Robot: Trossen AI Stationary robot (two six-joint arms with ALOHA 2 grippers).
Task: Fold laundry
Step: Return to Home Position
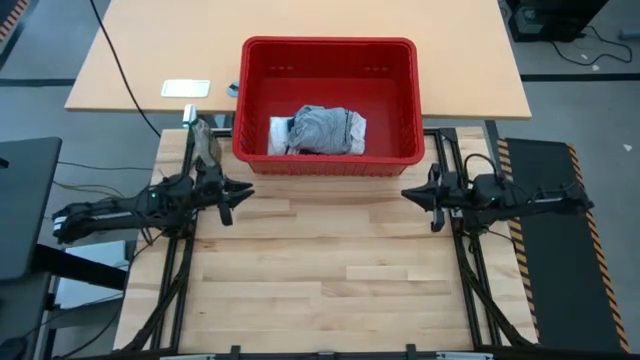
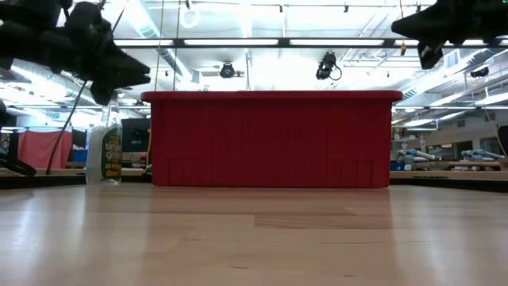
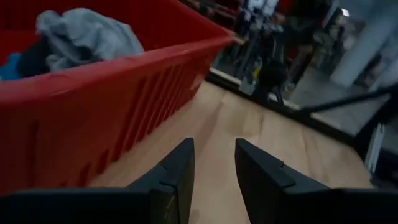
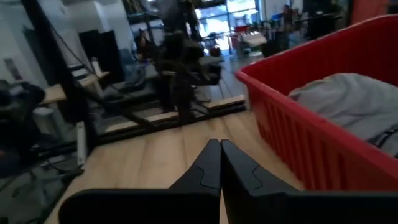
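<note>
The laundry lies heaped in the red basket [image 1: 330, 60] at the table's far edge. A grey piece [image 1: 320, 128] is on top, a white piece [image 1: 278, 135] beside it, and a dark bit [image 3: 25, 59] under the grey [image 3: 87, 34]. My left gripper [image 1: 243, 190] hovers level off the basket's near left corner, open, with nothing between its fingers [image 3: 214, 146]. My right gripper [image 1: 406, 193] hovers level off the near right corner, shut on nothing [image 4: 220, 144]. Both are above the table and point toward each other.
A spray bottle [image 1: 205, 140] stands left of the basket, close to my left arm. A white card [image 1: 186, 88] lies on the pale table behind. Bare wooden tabletop [image 1: 320, 270] spreads between the arms and toward the near edge. Black frame rails run along both sides.
</note>
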